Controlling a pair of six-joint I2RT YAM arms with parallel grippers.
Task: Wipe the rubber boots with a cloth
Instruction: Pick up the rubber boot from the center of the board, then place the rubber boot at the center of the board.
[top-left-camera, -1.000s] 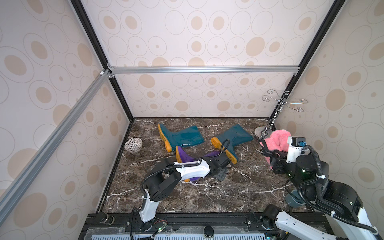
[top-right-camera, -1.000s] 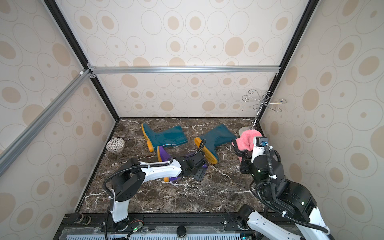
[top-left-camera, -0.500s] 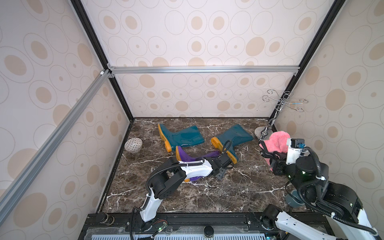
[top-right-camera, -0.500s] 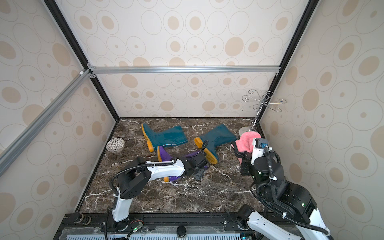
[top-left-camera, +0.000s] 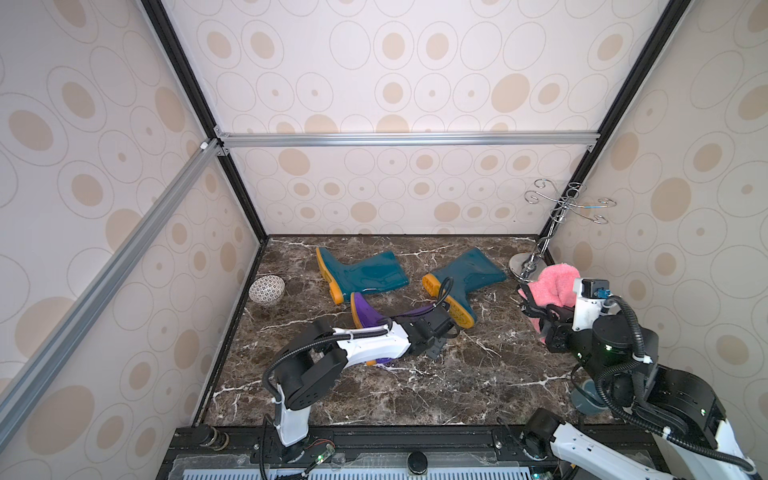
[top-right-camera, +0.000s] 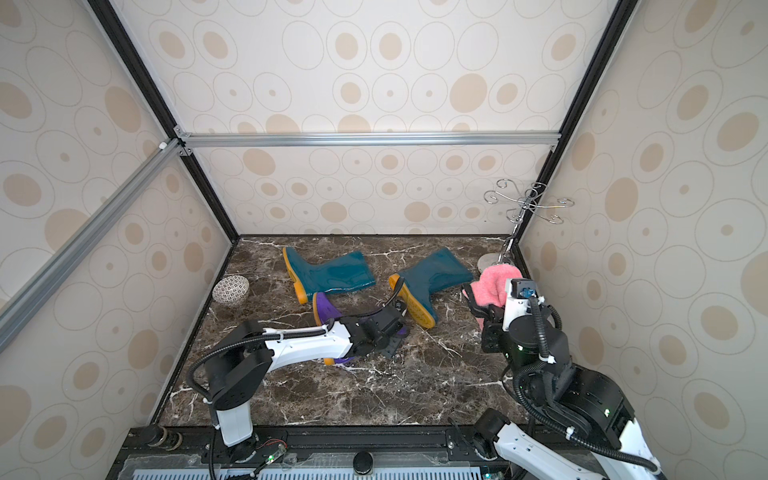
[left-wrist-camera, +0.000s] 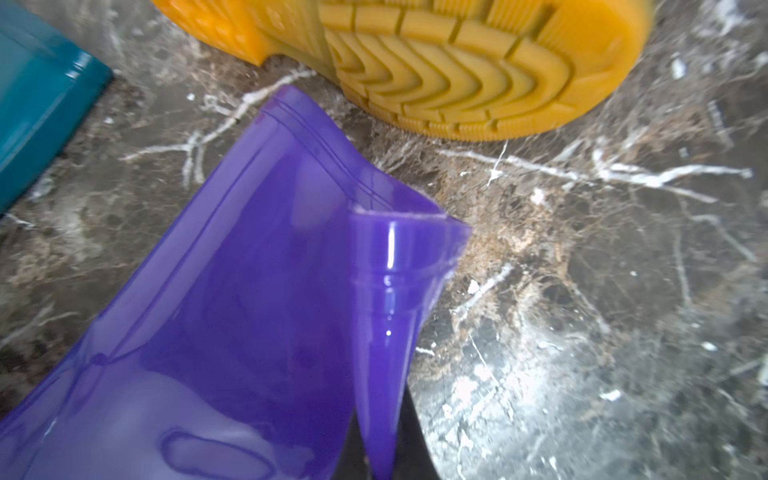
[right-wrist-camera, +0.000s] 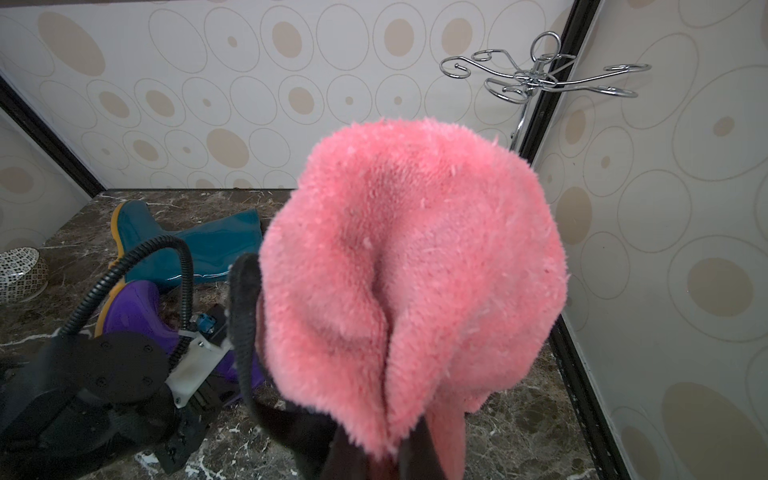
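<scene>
Three rubber boots lie on the dark marble floor. Two are teal (top-left-camera: 365, 272) (top-left-camera: 473, 270), and the purple boot (top-left-camera: 365, 313) lies in front of them, half under my left arm. My left gripper (top-left-camera: 449, 322) is shut on the purple boot's shaft rim. In the left wrist view the purple wall (left-wrist-camera: 291, 291) is pinched between the dark fingers at my left gripper (left-wrist-camera: 380, 461), close to a teal boot's yellow sole (left-wrist-camera: 478, 75). My right gripper (right-wrist-camera: 386, 457) holds the fluffy pink cloth (right-wrist-camera: 415, 270) bunched above the floor at the right wall (top-left-camera: 555, 284).
A patterned bowl (top-left-camera: 267, 289) sits by the left wall. A chrome hook stand (top-left-camera: 528, 264) rises in the back right corner, just behind the cloth. A grey-blue cup (top-left-camera: 586, 399) stands beside the right arm's base. Walls close in three sides.
My left gripper, open a second ago, has shut on the purple boot's shaft rim. The right arm with the cloth has barely moved.
</scene>
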